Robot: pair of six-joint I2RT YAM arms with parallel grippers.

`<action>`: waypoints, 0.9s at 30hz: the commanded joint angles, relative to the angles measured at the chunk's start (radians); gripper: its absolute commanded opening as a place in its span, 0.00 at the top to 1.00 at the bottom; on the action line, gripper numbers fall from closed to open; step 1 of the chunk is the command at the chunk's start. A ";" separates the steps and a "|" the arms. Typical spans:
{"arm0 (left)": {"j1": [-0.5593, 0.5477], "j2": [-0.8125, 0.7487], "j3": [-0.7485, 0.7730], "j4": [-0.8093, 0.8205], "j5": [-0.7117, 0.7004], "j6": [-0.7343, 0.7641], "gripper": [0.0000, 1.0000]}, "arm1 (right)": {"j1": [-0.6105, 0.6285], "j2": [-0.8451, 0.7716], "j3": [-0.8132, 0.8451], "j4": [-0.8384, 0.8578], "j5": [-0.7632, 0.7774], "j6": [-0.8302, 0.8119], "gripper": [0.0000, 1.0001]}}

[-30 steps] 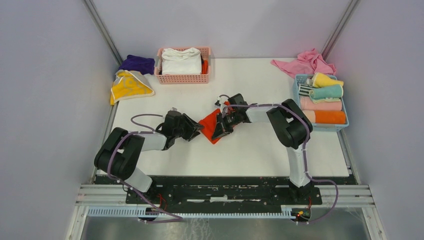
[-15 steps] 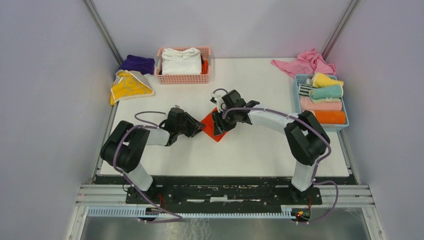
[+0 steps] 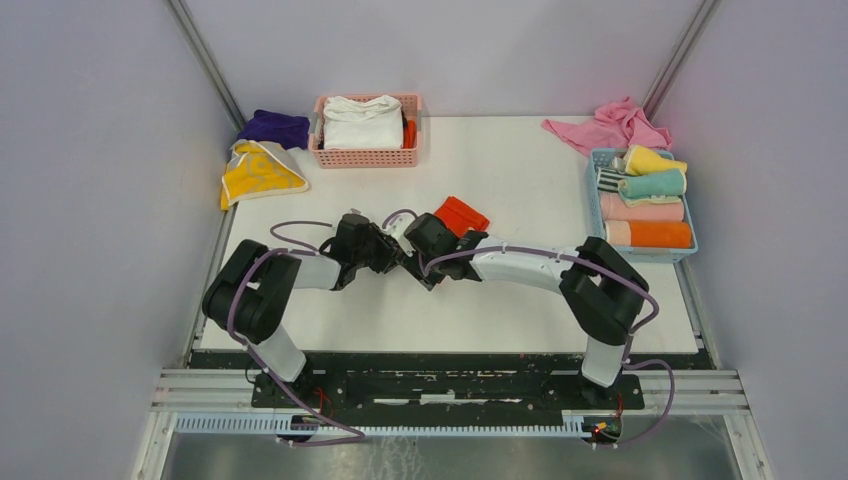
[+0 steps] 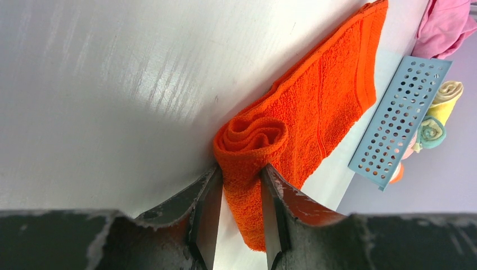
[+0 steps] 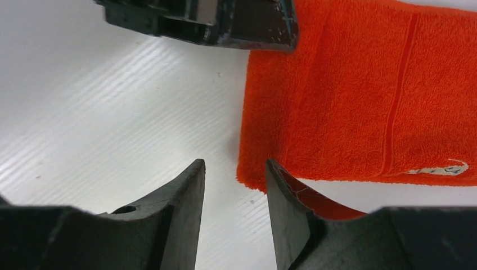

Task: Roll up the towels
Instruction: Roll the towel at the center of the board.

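My left tool (image 4: 242,174) clenches the rolled end of the orange towel (image 4: 320,107), its flat length running toward the bench's (image 3: 540,310) far-right corner, right tool (image 5: 233,169) released alongside.

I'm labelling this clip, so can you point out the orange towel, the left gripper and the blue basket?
orange towel (image 4: 250,135), left wrist view, on its rolled-up end.
left gripper (image 4: 241,169), left wrist view, midway between its fingertips.
blue basket (image 4: 396,112), left wrist view, on its perforated side wall.
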State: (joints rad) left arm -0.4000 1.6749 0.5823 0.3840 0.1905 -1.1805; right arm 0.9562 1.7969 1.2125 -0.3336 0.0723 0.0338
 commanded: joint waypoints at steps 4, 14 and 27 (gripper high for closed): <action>-0.003 0.056 -0.029 -0.203 -0.085 0.052 0.60 | 0.019 0.063 0.020 0.027 0.146 -0.071 0.48; -0.003 0.057 -0.018 -0.217 -0.086 0.061 0.59 | 0.017 0.203 0.049 -0.019 0.160 -0.085 0.47; 0.012 -0.174 -0.071 -0.329 -0.155 0.081 0.47 | -0.005 0.185 0.054 -0.074 -0.199 0.005 0.86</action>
State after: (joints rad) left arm -0.3985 1.5967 0.5720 0.2913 0.1497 -1.1774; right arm 0.9562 1.9724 1.2976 -0.3351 0.1635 -0.0322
